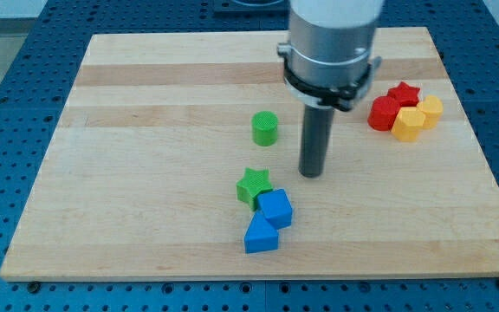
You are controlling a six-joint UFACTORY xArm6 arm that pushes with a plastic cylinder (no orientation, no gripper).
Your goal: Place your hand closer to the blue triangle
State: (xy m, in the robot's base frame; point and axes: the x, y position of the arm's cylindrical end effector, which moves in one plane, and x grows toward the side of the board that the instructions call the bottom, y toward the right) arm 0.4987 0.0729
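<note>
Tip (311,173) of my rod rests on the table (145,199), up and right of the blue triangle (261,235), apart from it; no end effector fitted, so nothing grasped.

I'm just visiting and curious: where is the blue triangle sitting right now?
The blue triangle lies near the view's bottom, around the middle, touching the blue cube just above it. My tip stands apart, up and to its right.

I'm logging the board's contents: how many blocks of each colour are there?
Green: 2, cylinder and star
Blue: 2, cube and triangle
Red: 2, star and block
Yellow: 2, blocks and
Total: 8
</note>
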